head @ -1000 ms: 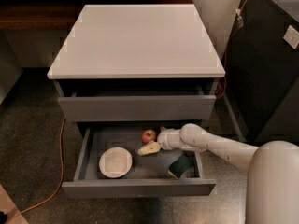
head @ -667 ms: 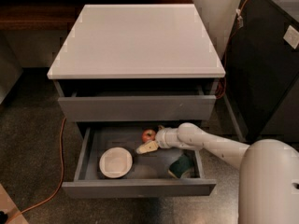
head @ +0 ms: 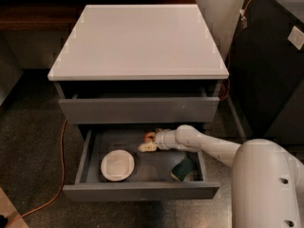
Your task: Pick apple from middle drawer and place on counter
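Camera view: middle drawer (head: 142, 191) is out, arm (head: 209, 148) reaching in from right. Its pincer (head: 147, 147) sits low at drawer's far side, right by the apple (head: 150, 136), which is just beyond it; pincer's mostly open, closing. White bowl (head: 117, 165) near-left, green sponge (head: 183, 170) near-right, worktop (head: 137, 37) above

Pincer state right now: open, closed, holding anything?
Pincer: mostly open and closing, not holding anything yet; it is inside the open middle drawer, right beside the apple.
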